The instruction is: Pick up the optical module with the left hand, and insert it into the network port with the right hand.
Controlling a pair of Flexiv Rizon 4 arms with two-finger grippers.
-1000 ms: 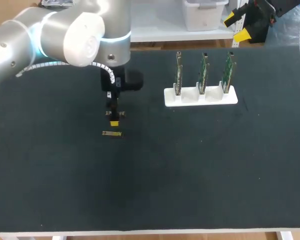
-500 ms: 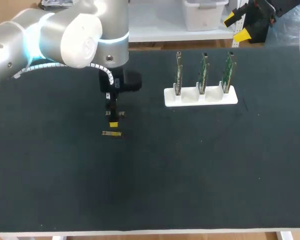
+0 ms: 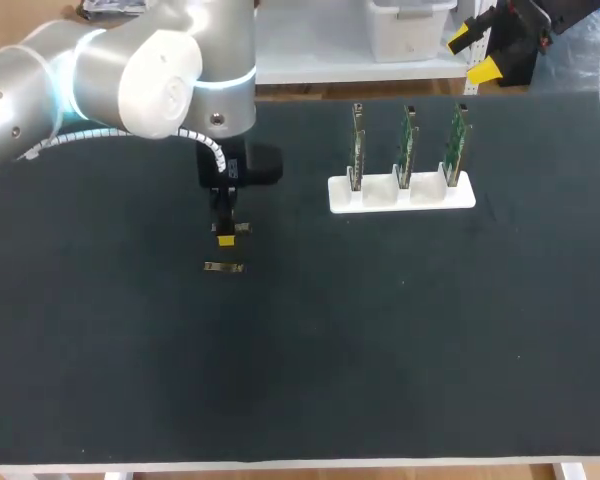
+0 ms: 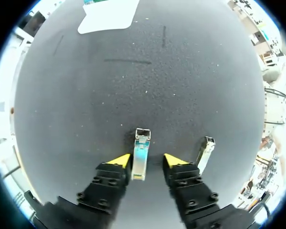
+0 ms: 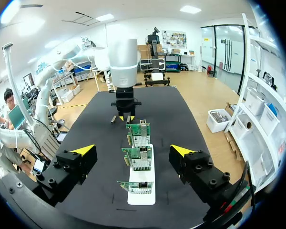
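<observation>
A second module (image 4: 205,153) lies just beside the left gripper (image 4: 147,161), a card rack (image 4: 107,16) well ahead. Between its parted fingers the optical module (image 4: 139,155) points lengthwise straight ahead

Optical module (image 4: 140,153) shiny metal — table (image 3: 380,350) matt black, rough cloth.

My head camera sat above and behind the rig, looking down over the whole tabletop (image 3: 380,350) from far enough back to take in my left arm (image 3: 130,70) and the white card holder (image 3: 400,195). The left wrist camera looked steeply down along the left gripper (image 4: 147,161), very close to the tabletop, with the card holder only at the far rim ahead. The right wrist camera hung higher, facing along the right gripper (image 5: 132,150) over the card holder toward my left arm. All three shared that holder.
</observation>
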